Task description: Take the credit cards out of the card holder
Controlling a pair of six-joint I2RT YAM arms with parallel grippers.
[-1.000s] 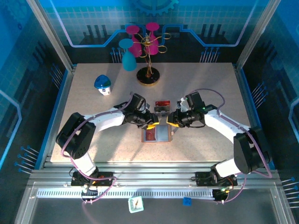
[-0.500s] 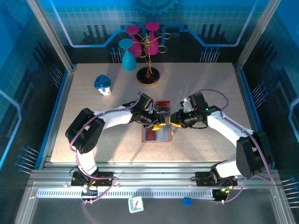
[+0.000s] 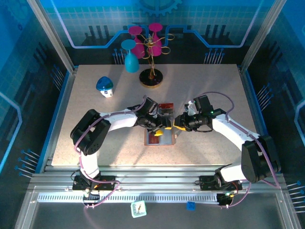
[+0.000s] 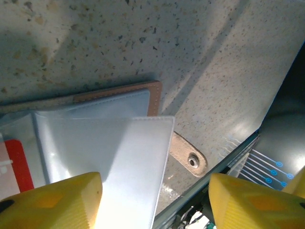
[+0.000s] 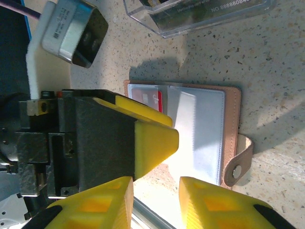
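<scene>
Two changes are showing against a second ago. The left arm is reaching further right in the top view, with its elbow drawn in toward the centre. The left pincer [image 3: 161, 130] is now standing spread wide over the card holder [image 3: 160, 139], with nothing between its fingers. The right pincer [image 3: 177, 126] is sitting much where it was, at the holder's right edge. Its yellow fingers [image 5: 95, 205] are standing slightly parted with nothing visible in the gap.

The card holder is lying open and flat on the worktop [image 3: 95, 124], just below the middle of the top view, grey-blue panels facing up. A red card [image 5: 155, 100] is peeking from its left pocket. The left pincer's yellow finger is covering part of it, and in the left wrist view the frame's left edge is cutting it off. Any dark cards are impossible to make out. The snap strap [image 4: 188, 155] is sticking out beyond the brown rim. The frame's top edge is cropping a clear box [image 5: 200, 14], whose contents are hard to read.
</scene>
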